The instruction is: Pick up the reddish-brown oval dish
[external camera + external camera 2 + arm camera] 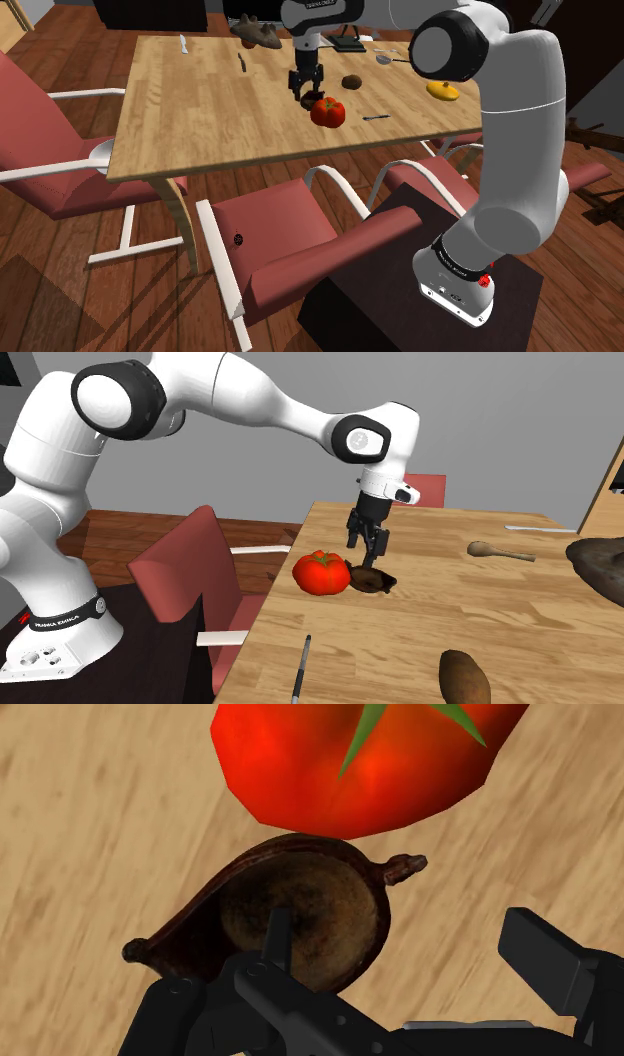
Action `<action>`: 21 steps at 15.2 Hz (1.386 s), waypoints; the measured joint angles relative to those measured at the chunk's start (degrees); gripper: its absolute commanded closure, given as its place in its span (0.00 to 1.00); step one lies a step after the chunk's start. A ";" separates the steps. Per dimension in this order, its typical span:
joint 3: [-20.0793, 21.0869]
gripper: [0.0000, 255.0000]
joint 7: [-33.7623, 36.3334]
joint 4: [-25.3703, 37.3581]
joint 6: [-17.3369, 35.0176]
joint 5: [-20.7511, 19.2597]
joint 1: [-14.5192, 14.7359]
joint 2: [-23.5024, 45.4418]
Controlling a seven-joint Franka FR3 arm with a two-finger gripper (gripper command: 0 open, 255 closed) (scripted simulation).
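Crowding the dark brown oval dish (322, 904), a red tomato (350, 764) sits alongside.

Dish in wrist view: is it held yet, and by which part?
Nothing is held. The gripper is open: one finger over the bowl of the dark brown oval dish, the other outside its rim.

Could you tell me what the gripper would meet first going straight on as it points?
Probably the dark brown oval dish: the gripper hangs just above it, one finger over its hollow.
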 measured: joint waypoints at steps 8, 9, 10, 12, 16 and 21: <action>0.05 1.00 -0.06 -2.19 3.47 0.09 -0.02 1.27; 0.05 1.00 -0.06 -2.23 3.51 0.09 -0.02 1.27; 0.06 1.00 -0.06 -2.23 3.52 0.10 -0.02 1.25; 0.06 1.00 -0.06 -2.23 3.54 0.10 -0.01 1.25; 0.07 1.00 -0.04 -2.27 3.59 0.10 0.01 1.23; 0.03 1.00 0.06 -1.09 1.25 0.02 0.07 0.13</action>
